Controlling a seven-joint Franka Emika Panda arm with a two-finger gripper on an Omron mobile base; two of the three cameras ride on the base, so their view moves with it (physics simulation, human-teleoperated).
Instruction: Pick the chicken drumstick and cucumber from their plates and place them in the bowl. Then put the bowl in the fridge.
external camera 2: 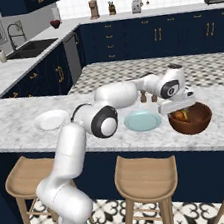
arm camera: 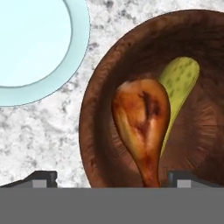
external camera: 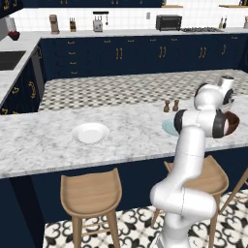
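The dark reddish-brown bowl (arm camera: pixel 175 87) (external camera 2: pixel 191 119) (external camera: pixel 232 124) stands on the marble island. In it lie the chicken drumstick (arm camera: pixel 142 118), bone end toward my hand, and beside it the yellow-green cucumber (arm camera: pixel 179 83). My gripper (arm camera: pixel 113 178) (external camera 2: pixel 176 107) hangs open just above the bowl's near rim, with nothing between its fingers. The pale teal plate (arm camera: pixel 30 48) (external camera 2: pixel 142 121) (external camera: pixel 168 128) sits bare right beside the bowl. The white plate (external camera: pixel 90 132) (external camera 2: pixel 51 119) lies bare farther left on the island. The fridge is out of view.
Two small brown shakers (external camera: pixel 170 105) (external camera 2: pixel 147 98) stand behind the teal plate. Wooden stools (external camera: pixel 92 193) (external camera 2: pixel 146 177) line the island's near edge. Navy cabinets, a sink (external camera 2: pixel 29 49) and a counter with appliances run along the far walls.
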